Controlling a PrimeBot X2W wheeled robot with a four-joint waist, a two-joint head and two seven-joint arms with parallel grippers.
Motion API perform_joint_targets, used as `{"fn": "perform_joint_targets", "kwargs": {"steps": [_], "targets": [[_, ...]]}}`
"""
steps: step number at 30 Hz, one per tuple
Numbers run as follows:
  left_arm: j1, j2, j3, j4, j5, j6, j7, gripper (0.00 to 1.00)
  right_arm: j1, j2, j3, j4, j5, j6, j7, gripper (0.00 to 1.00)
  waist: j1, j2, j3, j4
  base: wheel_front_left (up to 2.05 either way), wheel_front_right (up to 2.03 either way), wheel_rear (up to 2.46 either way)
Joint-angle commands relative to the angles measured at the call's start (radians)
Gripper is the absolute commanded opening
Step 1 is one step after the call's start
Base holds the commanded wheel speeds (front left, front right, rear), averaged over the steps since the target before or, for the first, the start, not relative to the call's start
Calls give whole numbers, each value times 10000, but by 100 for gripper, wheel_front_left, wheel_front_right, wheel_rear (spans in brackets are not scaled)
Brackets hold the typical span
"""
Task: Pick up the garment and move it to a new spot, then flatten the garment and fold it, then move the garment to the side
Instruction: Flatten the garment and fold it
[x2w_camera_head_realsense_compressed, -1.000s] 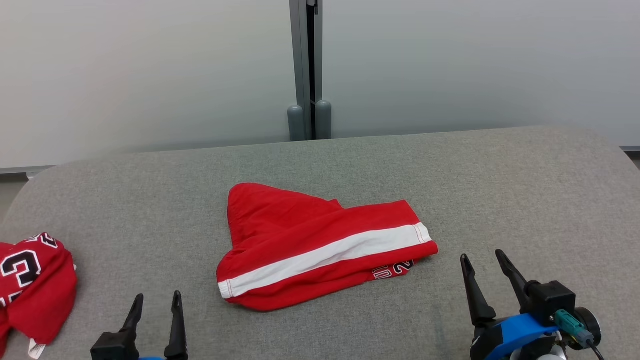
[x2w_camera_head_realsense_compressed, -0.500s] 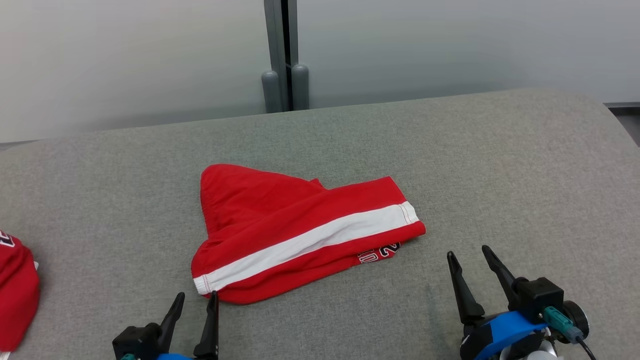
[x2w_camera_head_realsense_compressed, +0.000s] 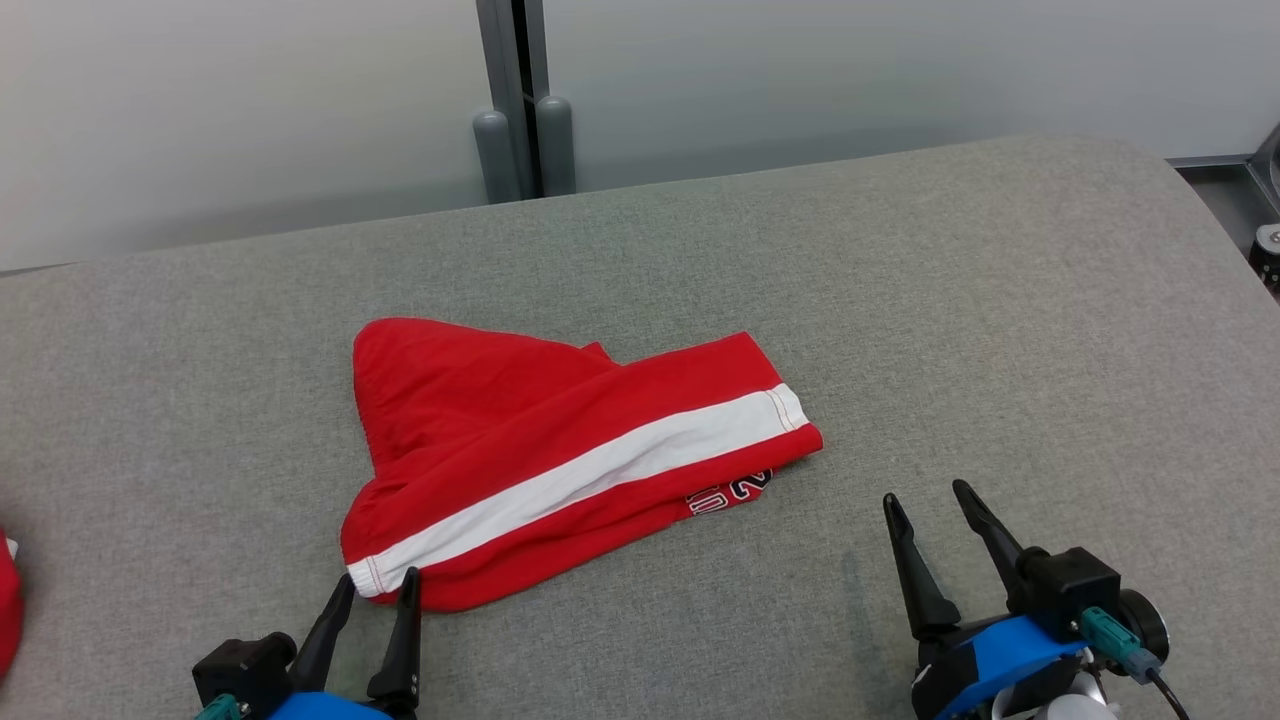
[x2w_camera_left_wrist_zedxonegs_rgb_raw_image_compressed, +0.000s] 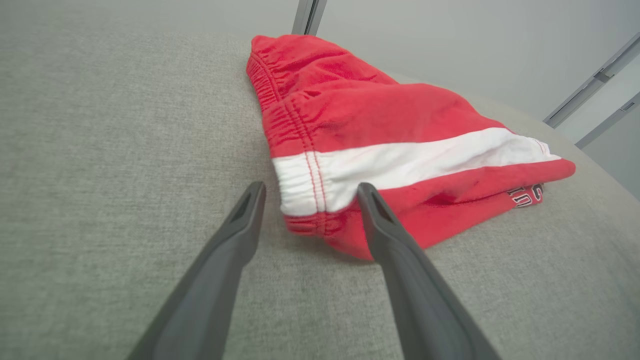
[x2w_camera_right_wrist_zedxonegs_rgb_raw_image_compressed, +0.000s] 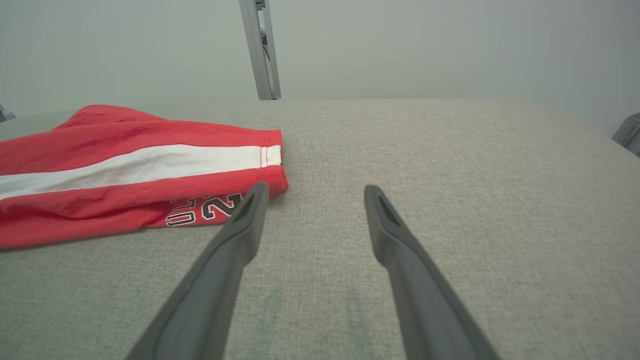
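Red shorts with a white side stripe (x2w_camera_head_realsense_compressed: 560, 455) lie folded on the grey cushioned surface (x2w_camera_head_realsense_compressed: 1000, 330), waistband toward the left. My left gripper (x2w_camera_head_realsense_compressed: 378, 578) is open at the near-left corner; in the left wrist view its fingertips (x2w_camera_left_wrist_zedxonegs_rgb_raw_image_compressed: 372, 200) straddle the white waistband end of the shorts (x2w_camera_left_wrist_zedxonegs_rgb_raw_image_compressed: 380, 130), not closed on it. My right gripper (x2w_camera_head_realsense_compressed: 925, 495) stands open, empty, right of and nearer than the hem corner. In the right wrist view the shorts (x2w_camera_right_wrist_zedxonegs_rgb_raw_image_compressed: 125, 165) lie to the left, printed lettering (x2w_camera_right_wrist_zedxonegs_rgb_raw_image_compressed: 205, 210) peeking from the lower layer.
A sliver of another red garment (x2w_camera_head_realsense_compressed: 6, 600) shows at the far left edge. A grey post (x2w_camera_head_realsense_compressed: 515, 100) rises behind the surface against pale wall panels. The surface's rounded right end drops off near a dark fixture (x2w_camera_head_realsense_compressed: 1268, 250).
The camera has swung right and down, shifting the scene left. My left gripper has advanced to the shorts' near-left corner. The right gripper holds its pose.
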Motion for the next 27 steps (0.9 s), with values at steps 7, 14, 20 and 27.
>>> {"fn": "perform_joint_targets", "kwargs": {"steps": [7,14,20,27], "targets": [[-162,209,-146,-452,-293,-15,-1,100,-65,-37,15,-155,88,1,-36,100,-1,-1,127,-104,0,0,0],[103,410,-512,-858,-501,-16,-1,100,5,-37,27,-125,261,1,-36,100,-1,-1,119,-6,0,0,0],[222,497,-593,-1177,-588,-16,-1,100,-61,-37,79,-91,362,1,-37,100,-1,-1,98,81,0,0,0],[223,670,-774,-1284,-771,-16,-1,39,-132,-38,149,-97,394,1,-36,100,-1,-1,117,110,0,0,0]]}}
